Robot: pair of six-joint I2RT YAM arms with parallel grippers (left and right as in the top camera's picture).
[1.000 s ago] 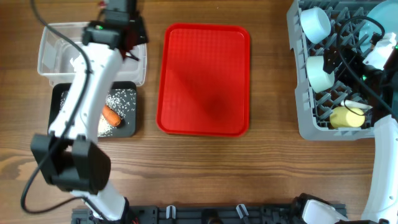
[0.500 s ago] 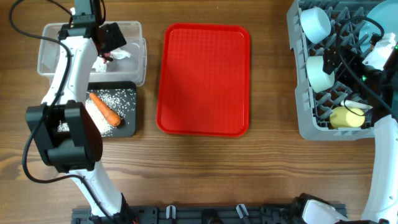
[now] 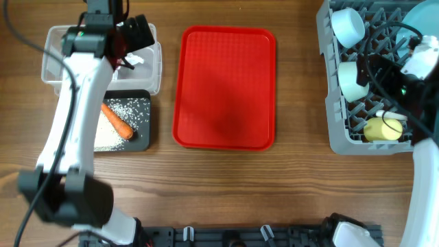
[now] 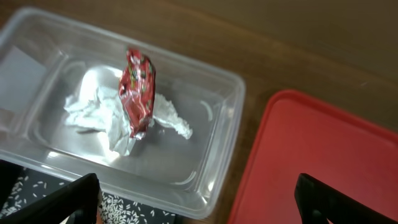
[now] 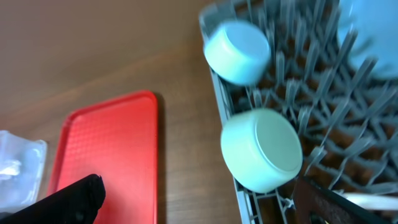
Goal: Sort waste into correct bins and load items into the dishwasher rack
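Note:
The red candy wrapper (image 4: pixel 138 90) lies on crumpled white tissue (image 4: pixel 93 109) inside the clear bin (image 4: pixel 231 118) (image 3: pixel 51 68). My left gripper (image 4: pixel 199 205) (image 3: pixel 134 38) hovers open above that bin's far right corner, holding nothing. The black bin (image 3: pixel 143 137) holds the orange carrot (image 3: pixel 116 120) and white rice (image 3: pixel 127 108). In the grey dishwasher rack (image 3: pixel 335 130) (image 5: pixel 219 37) sit two pale blue bowls (image 3: pixel 348 26) (image 3: pixel 353 81) (image 5: pixel 238 51) (image 5: pixel 264 149), the plate (image 3: pixel 420 15), the yellow cup (image 3: pixel 381 129) and the white spoon (image 3: pixel 392 114). My right gripper (image 5: pixel 199 205) (image 3: pixel 377 68) is open and empty at the rack's left side.
A flat red tray (image 3: pixel 226 86) (image 4: pixel 311 155) (image 5: pixel 106 149) lies between the bins and the rack. Bare wooden table shows in front of the tray. Black cables run over the rack near my right arm.
My left gripper opened and let the red wrapper go into the clear bin, then drew back a little to the right. The right arm shifted only slightly.

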